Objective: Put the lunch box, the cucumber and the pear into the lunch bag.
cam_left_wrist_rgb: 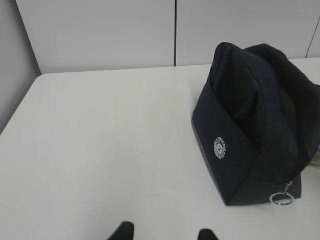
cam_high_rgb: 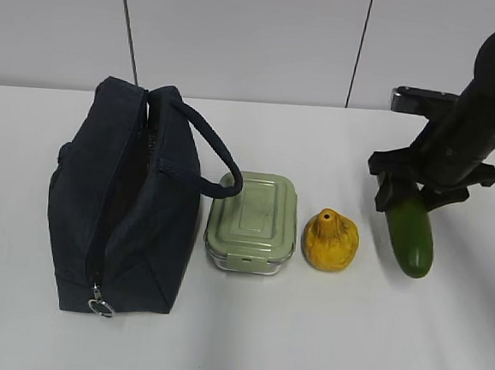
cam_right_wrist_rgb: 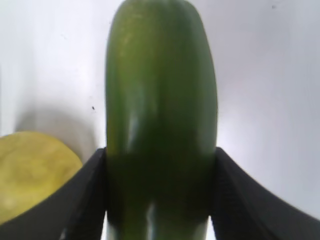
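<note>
The dark navy lunch bag stands at the left with a dark gap along its top and the ring pull at its near end. It also shows in the left wrist view. The sage-lidded lunch box sits just right of it, then the yellow pear, then the green cucumber. My right gripper is shut on the cucumber's far end. In the right wrist view both fingers press the cucumber, with the pear at the left. My left gripper is open and empty, left of the bag.
The white table carries everything. A grey panelled wall stands behind it. The table's left edge shows in the left wrist view.
</note>
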Robot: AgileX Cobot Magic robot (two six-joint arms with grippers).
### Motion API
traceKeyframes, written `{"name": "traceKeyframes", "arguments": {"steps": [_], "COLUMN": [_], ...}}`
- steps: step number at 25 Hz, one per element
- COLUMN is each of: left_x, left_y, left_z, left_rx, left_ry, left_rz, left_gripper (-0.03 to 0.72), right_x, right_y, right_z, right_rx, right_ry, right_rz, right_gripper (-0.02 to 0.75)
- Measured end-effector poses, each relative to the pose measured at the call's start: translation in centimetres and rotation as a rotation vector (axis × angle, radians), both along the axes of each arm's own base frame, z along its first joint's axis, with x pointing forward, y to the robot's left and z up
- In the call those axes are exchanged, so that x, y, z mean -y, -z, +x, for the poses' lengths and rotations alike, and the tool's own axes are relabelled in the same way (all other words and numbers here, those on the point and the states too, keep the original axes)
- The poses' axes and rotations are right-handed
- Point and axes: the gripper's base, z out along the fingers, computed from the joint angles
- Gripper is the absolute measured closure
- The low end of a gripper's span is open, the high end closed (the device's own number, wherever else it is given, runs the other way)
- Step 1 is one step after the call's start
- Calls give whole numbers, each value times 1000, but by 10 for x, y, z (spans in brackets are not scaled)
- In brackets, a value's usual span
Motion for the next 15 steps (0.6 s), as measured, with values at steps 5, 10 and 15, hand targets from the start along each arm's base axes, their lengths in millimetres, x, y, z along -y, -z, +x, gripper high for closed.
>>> {"name": "traceKeyframes", "arguments": {"steps": [5,10,15], "left_x": [13,27,36], "left_y": [-6,-11,-16], "left_z": [23,67,110], "left_rx": [-115,-213,-275], "left_ry": [81,183,281], "left_rz": [-145,-280,-310], "left_gripper": [442,367,309], "right_x": [1,0,0], "right_y": [-34,-69,-95], "right_z": [-8,-21,-33], "right_rx": [75,143,197], "right_ry": [-5,-7,-12], "right_rz": [5,22,39], "right_gripper": [339,339,339]}}
